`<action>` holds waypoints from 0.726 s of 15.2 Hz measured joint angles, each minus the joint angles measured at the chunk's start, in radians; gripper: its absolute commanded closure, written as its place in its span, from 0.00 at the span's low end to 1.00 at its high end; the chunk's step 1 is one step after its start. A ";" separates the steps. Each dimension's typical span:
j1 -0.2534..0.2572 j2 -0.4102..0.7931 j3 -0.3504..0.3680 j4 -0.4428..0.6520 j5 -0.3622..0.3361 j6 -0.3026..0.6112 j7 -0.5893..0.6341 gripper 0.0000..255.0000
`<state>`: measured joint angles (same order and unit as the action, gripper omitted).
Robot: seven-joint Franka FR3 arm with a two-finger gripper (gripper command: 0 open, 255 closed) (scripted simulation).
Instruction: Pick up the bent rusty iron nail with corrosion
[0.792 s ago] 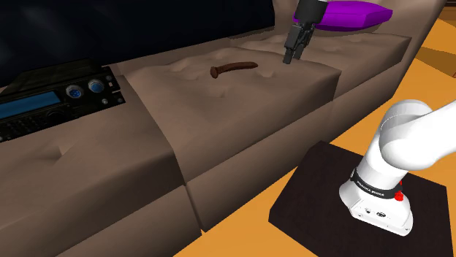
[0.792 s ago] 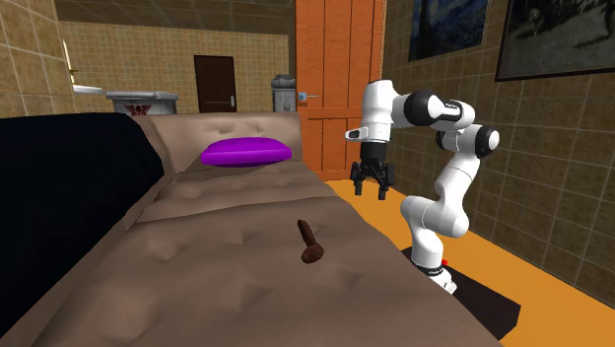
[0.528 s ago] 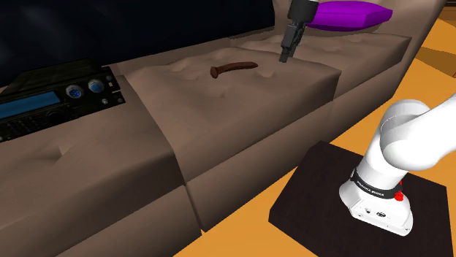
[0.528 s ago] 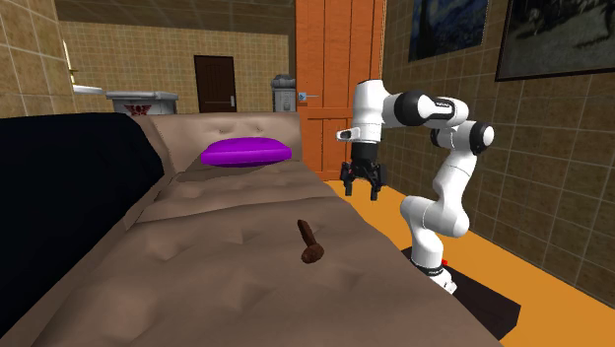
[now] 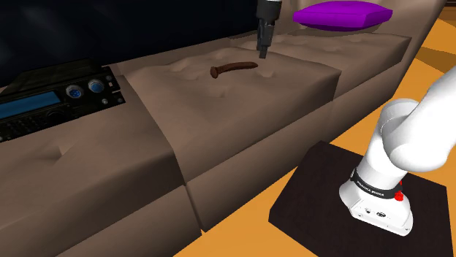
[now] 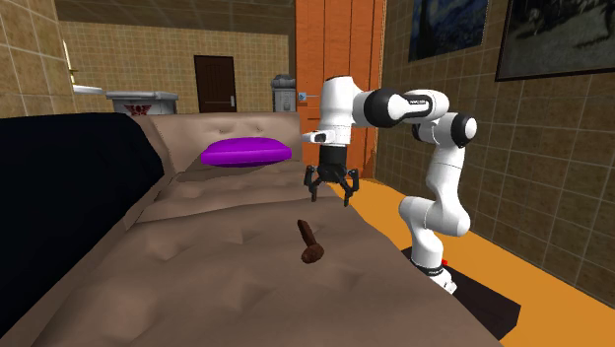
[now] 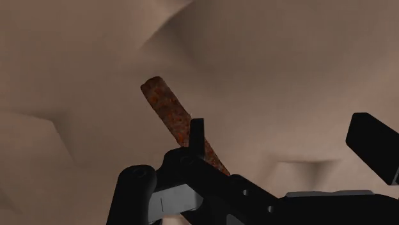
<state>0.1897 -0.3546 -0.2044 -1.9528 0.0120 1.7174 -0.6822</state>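
All-black two-finger gripper (image 6: 329, 198), jaws spread wide and empty, above a tufted brown sofa (image 5: 241, 117), one bent rusty-brown nail (image 5: 234, 68) lying untouched nearby, one purple cushion (image 5: 342, 13).

No readable text; tiny pale lettering on the arm's black base band (image 5: 373, 190) illegible.

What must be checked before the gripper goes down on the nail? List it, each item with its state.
1. Gripper open: ok, its fingers stand apart.
2. Nail lying free on the sofa cushion, nothing touching it: ok.
3. Nail centred between the fingers: not ok. In the wrist view it runs under one finger, not through the gap.
4. Gripper clear of the purple pillow: ok, the pillow lies well beyond.
5. Nail already held: not ok, the gripper hovers above it.
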 measured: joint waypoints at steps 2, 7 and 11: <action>0.024 0.074 -0.011 0.065 -0.009 0.002 -0.117 0.00; 0.071 0.280 -0.016 0.270 -0.020 -0.008 -0.394 0.00; 0.078 0.298 -0.011 0.254 -0.026 0.025 -0.440 0.00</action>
<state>0.2675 -0.0562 -0.2158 -1.6989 -0.0139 1.7426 -1.1226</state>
